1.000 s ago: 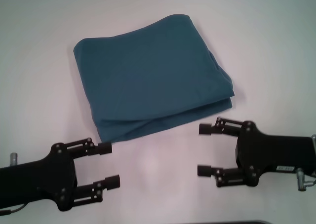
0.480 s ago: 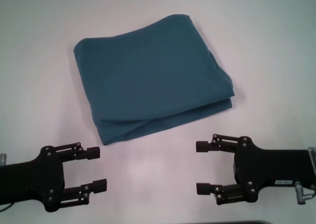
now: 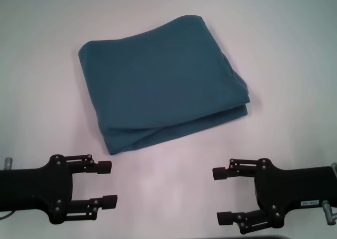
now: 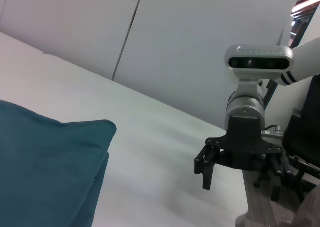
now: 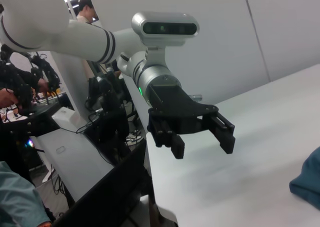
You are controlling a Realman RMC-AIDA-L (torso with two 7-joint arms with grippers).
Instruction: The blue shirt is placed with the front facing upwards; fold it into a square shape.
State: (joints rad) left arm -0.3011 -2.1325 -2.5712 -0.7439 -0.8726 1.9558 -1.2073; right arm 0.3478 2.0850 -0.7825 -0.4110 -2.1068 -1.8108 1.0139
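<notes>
The blue shirt (image 3: 163, 86) lies on the white table (image 3: 168, 165) folded into a rough square, plain teal side up, with stacked layers showing along its near edge. Its corner (image 4: 45, 162) shows at the lower left of the left wrist view, and a small bit of the shirt (image 5: 307, 182) shows in the right wrist view. My left gripper (image 3: 108, 183) is open at the near left, empty and clear of the cloth. My right gripper (image 3: 220, 195) is open at the near right, also empty. The right gripper (image 4: 207, 169) appears in the left wrist view, and the left gripper (image 5: 202, 137) in the right wrist view.
White table surface surrounds the folded shirt on all sides. A pale wall (image 4: 165, 47) stands behind the table. A person (image 5: 87, 9) and other robot gear (image 5: 107, 117) are beyond the table's left edge.
Both grippers have drawn back toward me, away from the shirt's near edge, still open. The shirt has not moved.
</notes>
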